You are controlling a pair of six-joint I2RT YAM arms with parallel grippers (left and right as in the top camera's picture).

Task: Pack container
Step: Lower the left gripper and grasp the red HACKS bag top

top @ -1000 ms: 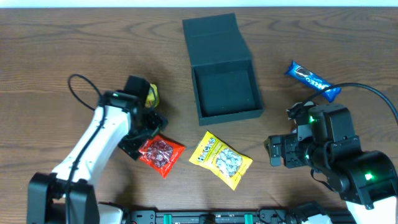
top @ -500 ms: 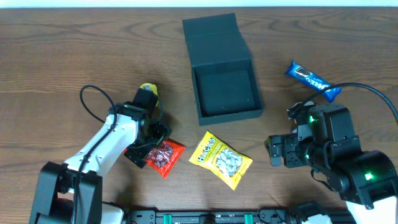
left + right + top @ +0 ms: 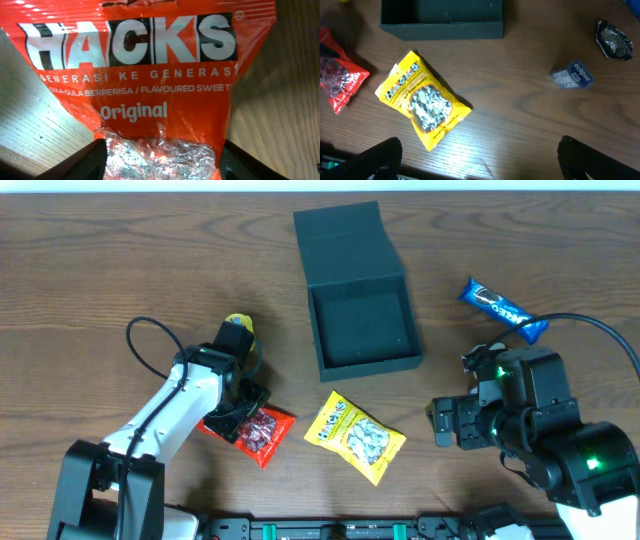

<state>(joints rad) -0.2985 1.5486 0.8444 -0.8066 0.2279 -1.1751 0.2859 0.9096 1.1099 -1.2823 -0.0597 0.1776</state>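
The container (image 3: 368, 363) is a dark teal-black box at the table's middle back, its flap lid (image 3: 340, 225) open and its inside bare; its front wall shows in the right wrist view (image 3: 442, 27). My left gripper (image 3: 232, 420) is part open over a red Hacks packet (image 3: 266, 430), around the clear-window end (image 3: 160, 155) on the table. A yellow Hacks packet (image 3: 354, 436) lies in front of the container, also in the right wrist view (image 3: 422, 102). My right gripper (image 3: 440, 425) is open and empty, above bare table (image 3: 480, 155) right of the yellow packet.
A blue Oreo pack (image 3: 503, 310) lies right of the container. A small blue Eclipse packet (image 3: 572, 76) and a dark wrapper (image 3: 612, 40) lie near it. A small yellow object (image 3: 238, 323) sits behind my left arm. The red packet shows at far left (image 3: 337, 80).
My left arm swung towards the front and came down over the red packet, uncovering the yellow object; the packet has shifted slightly left. The right arm has not moved.
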